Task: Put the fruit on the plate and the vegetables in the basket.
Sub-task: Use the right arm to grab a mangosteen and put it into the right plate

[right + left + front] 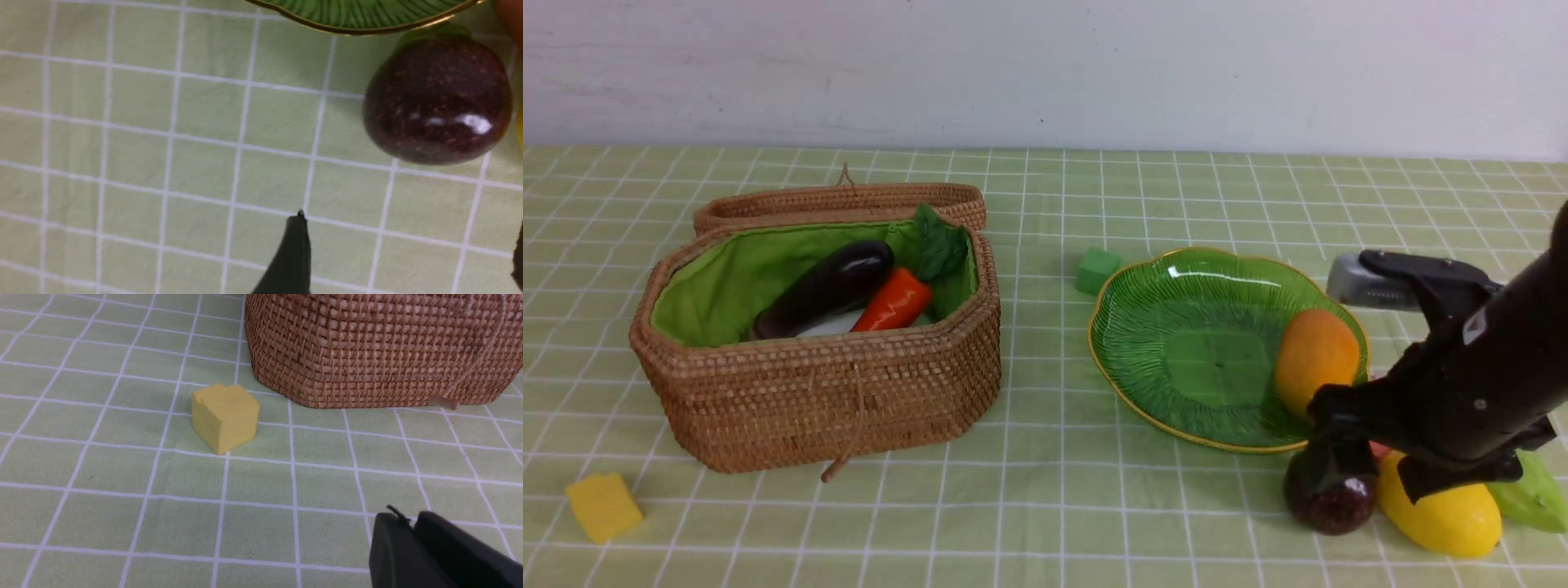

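The wicker basket (pixel 817 408) at the left, lid open, holds the dark eggplant (pixel 829 286), the orange-red carrot (pixel 894 300) and a strip of the white radish (pixel 829 327). The green plate (pixel 1184 343) holds the mango (pixel 1315 355). The dark glossy ball (pixel 1331 502), the lemon (pixel 1445 514) and the light green gourd (pixel 1531 494) lie on the cloth in front of the plate. My right gripper (pixel 1376 478) is open, low over the ball and lemon. In the right wrist view the ball (pixel 437 98) lies ahead of the open gripper (pixel 408 245), below the plate rim (pixel 359 18). My left gripper (pixel 410 518) is shut and empty.
A green foam cube (pixel 1097 269) sits left of the plate. A yellow foam cube (pixel 602 506) lies at the front left, in front of the basket; it also shows in the left wrist view (pixel 224 416) beside the basket wall (pixel 367 351). A small red thing (pixel 1379 447) shows under the right arm.
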`<state>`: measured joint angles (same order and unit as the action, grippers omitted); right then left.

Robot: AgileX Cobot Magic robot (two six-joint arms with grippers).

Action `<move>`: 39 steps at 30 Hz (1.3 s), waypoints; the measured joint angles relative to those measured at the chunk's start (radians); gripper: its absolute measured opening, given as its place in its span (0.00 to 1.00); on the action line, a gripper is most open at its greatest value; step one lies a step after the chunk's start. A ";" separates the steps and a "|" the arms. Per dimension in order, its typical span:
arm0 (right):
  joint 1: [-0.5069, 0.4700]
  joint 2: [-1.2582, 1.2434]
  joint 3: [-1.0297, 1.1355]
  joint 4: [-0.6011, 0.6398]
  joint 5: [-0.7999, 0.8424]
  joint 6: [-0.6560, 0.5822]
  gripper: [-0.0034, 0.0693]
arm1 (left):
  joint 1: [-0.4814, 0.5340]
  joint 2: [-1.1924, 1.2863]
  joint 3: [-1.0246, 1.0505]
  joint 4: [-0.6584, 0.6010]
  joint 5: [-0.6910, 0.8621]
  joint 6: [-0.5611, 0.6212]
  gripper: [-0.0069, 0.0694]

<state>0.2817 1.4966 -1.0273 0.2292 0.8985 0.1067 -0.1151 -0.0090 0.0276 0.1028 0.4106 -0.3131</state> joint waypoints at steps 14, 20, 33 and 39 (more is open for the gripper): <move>0.000 0.195 -0.001 -0.021 -0.194 0.053 0.88 | 0.000 0.000 0.000 0.000 0.000 0.000 0.20; 0.000 0.200 -0.002 -0.016 -0.200 0.053 0.81 | 0.000 0.000 0.000 0.000 0.000 0.000 0.20; 0.000 0.130 -0.050 0.015 -0.084 0.053 0.81 | 0.000 0.000 0.000 0.000 0.000 0.000 0.22; 0.000 0.114 -0.198 0.015 -0.013 0.053 0.80 | 0.000 0.000 0.000 0.000 0.000 0.000 0.23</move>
<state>0.2817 1.6109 -1.2256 0.2441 0.8851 0.1596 -0.1151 -0.0090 0.0276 0.1028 0.4106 -0.3131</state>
